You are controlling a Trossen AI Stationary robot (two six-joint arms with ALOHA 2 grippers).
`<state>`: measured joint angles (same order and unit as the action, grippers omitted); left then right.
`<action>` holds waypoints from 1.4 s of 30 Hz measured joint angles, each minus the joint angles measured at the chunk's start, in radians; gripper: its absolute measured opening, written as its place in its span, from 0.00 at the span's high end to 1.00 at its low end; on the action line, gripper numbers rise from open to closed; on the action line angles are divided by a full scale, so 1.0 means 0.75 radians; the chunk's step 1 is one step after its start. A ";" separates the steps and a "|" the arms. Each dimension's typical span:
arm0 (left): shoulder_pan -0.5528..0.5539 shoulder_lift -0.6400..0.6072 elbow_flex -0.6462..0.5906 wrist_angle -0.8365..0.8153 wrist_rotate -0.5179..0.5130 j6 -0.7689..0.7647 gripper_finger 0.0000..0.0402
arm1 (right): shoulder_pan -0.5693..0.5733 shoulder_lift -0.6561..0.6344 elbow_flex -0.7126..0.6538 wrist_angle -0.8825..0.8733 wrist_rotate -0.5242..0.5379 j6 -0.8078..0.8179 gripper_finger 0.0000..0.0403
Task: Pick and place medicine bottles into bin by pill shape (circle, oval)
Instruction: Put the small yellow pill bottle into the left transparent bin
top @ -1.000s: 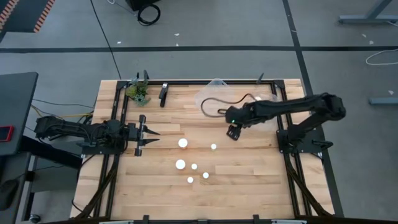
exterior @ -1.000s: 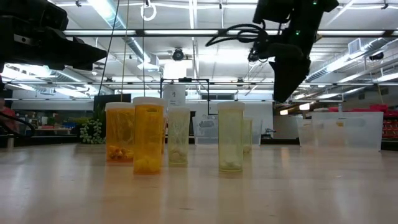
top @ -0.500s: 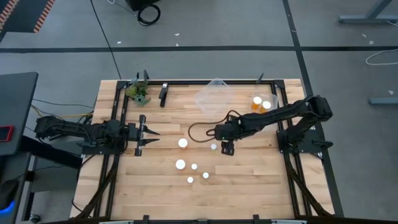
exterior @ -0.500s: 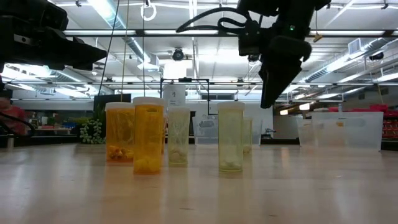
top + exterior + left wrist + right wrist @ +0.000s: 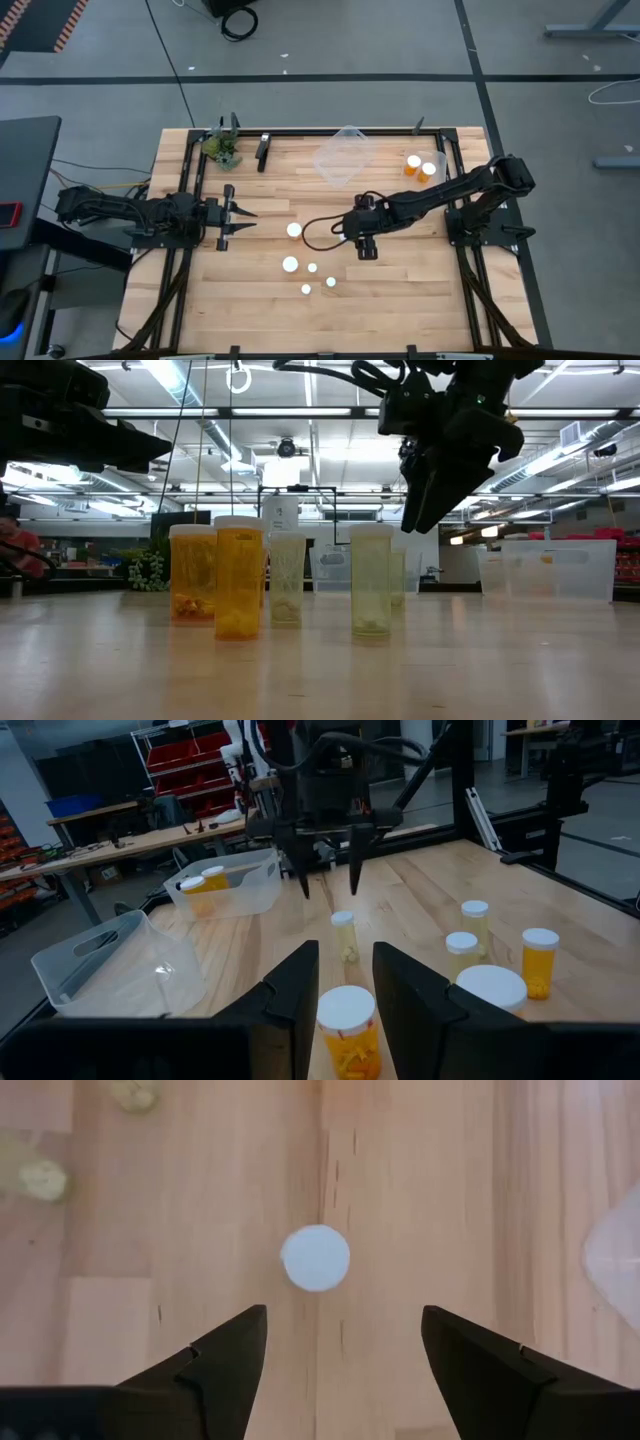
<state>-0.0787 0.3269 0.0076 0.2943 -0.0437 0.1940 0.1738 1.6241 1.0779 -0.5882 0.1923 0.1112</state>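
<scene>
Hovered with the right gripper directly over a pale bottle standing upright near the middle of the table. Fingers spread wide to either side of its round white cap, apart from it, with nothing held.

Waited at the table's left side with the left gripper, fingers parted and empty, pointing toward an orange capped bottle standing just beyond the tips.

Counted four more bottles loose on the wood, all upright, clustered between the two grippers and toward the near edge. From table height, saw orange pills heaped at the bottom of the amber bottles and a few pale pills at the bottom of the clear-bodied ones; could not tell pill shape.

At the far edge, found a clear bin with nothing inside. Well to its right, by the right arm's base, found a second bin holding two orange bottles, upright and side by side, white caps on.

Noted a small plant at the far left corner.
</scene>
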 joint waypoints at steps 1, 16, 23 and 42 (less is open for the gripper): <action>0.000 0.000 0.000 0.000 0.000 0.000 0.73 | 0.000 0.000 -0.005 0.001 -0.007 0.010 0.32; 0.000 0.000 0.000 0.000 0.000 0.000 0.73 | 0.007 0.188 0.082 -0.027 -0.019 0.080 0.33; 0.000 0.000 0.000 0.001 0.000 0.000 0.73 | -0.004 0.278 0.219 -0.089 0.012 0.036 0.33; 0.000 0.000 0.000 0.001 0.000 0.000 0.73 | -0.019 0.322 0.253 -0.098 -0.024 0.041 0.39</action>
<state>-0.0787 0.3267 0.0074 0.2951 -0.0441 0.1940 0.1593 1.8660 1.2675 -0.6617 0.1741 0.1422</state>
